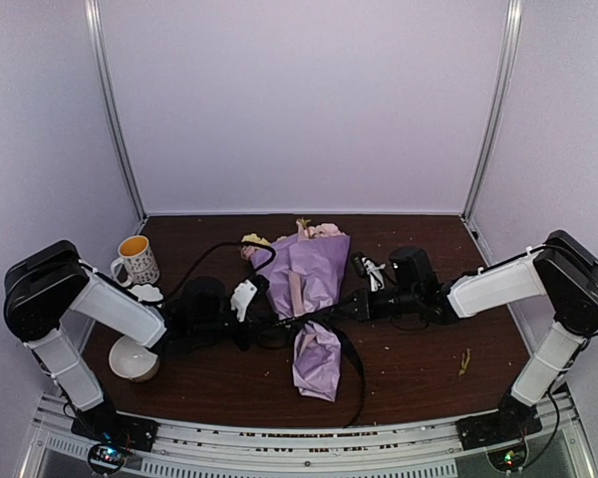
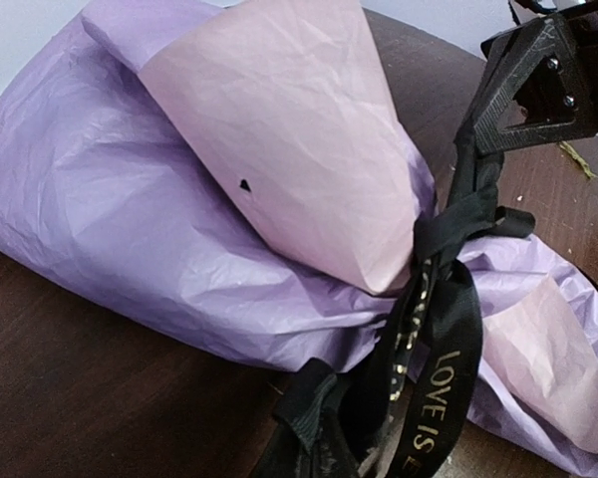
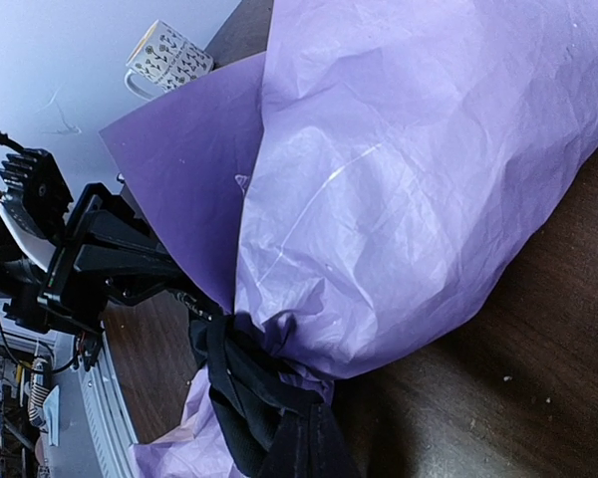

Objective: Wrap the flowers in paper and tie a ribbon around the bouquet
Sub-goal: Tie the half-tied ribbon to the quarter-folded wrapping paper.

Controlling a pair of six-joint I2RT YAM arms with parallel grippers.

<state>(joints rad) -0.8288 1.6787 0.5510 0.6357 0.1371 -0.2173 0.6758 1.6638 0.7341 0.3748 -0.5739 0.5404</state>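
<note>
Between the left end effector (image 3: pixel 174 284) and right end effector (image 2: pixel 483 134), each clenched on the ribbon (image 2: pixel 448 329), lies the bouquet (image 1: pixel 309 274).

I see lilac paper (image 1: pixel 314 274), its inner face pinkish; black ribbon (image 2: pixel 444 378) with gold lettering; white mug (image 1: pixel 137 261) with small dark motifs; dark brown table (image 1: pixel 419 368).

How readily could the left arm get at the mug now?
Probably not yet: the left gripper is shut on the ribbon at the bouquet. The mug itself stands unobstructed beside that arm.
</note>
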